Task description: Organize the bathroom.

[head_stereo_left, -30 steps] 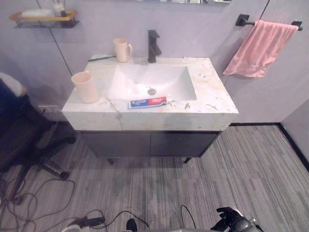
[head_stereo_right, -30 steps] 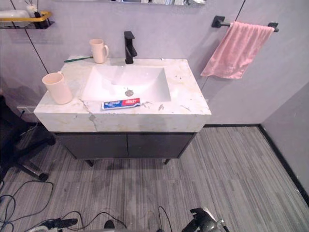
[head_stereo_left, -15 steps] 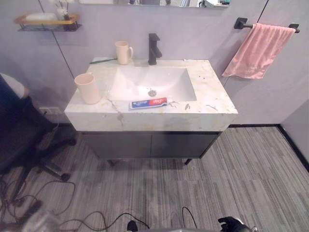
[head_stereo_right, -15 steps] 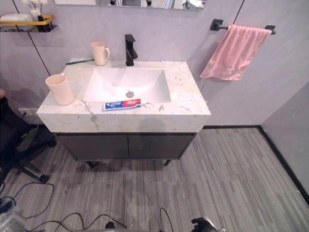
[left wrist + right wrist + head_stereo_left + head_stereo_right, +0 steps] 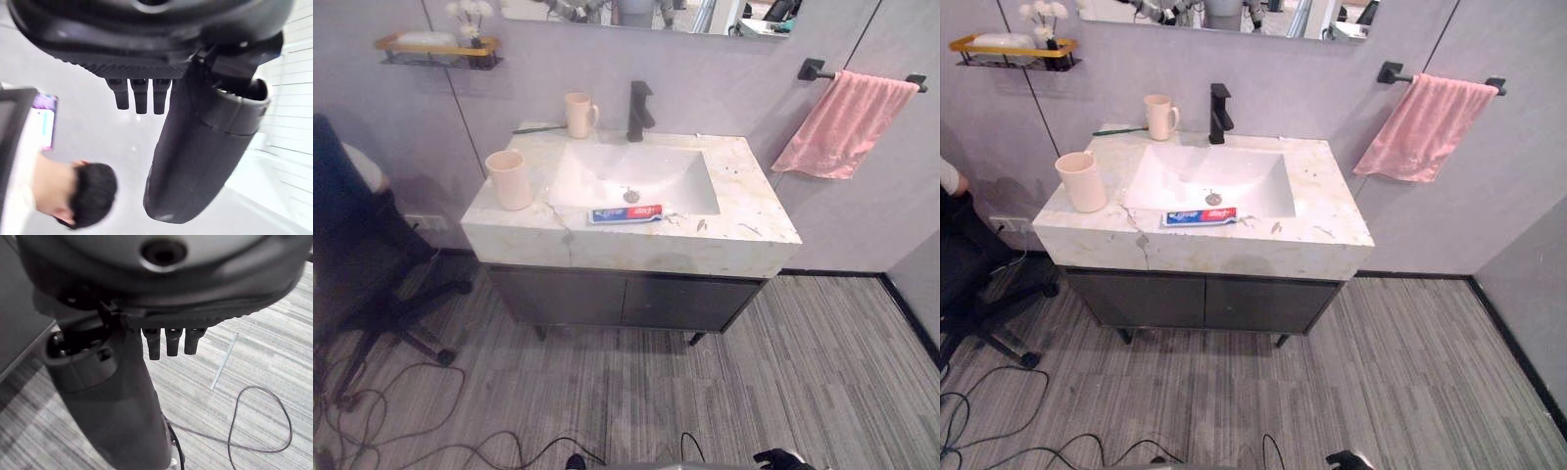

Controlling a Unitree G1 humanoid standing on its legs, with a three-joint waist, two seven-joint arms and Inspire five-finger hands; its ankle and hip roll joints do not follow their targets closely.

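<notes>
A marble vanity [image 5: 744,235] holds a white sink [image 5: 636,176] with a black faucet [image 5: 639,98] behind it. A toothpaste tube [image 5: 626,213] lies on the counter in front of the basin. At the counter's left stands a pink cup [image 5: 510,179]. A cream mug [image 5: 578,114] and a green toothbrush [image 5: 540,128] sit at the back. My right hand [image 5: 161,289] hangs low over the floor, far from the vanity, fingers relaxed and holding nothing; its tip peeks in at the bottom edge [image 5: 778,457]. My left hand [image 5: 146,49] is open too.
A pink towel [image 5: 842,122] hangs on a black bar at the right wall. A yellow shelf [image 5: 435,46] with soap and flowers is at upper left. A black office chair [image 5: 362,274] stands left of the vanity. A person's head [image 5: 88,196] shows past my left hand.
The head camera has tilted up, so the vanity sits lower and the mirror shows more. Both hands have sunk toward the bottom edge. Nothing on the counter moved.
</notes>
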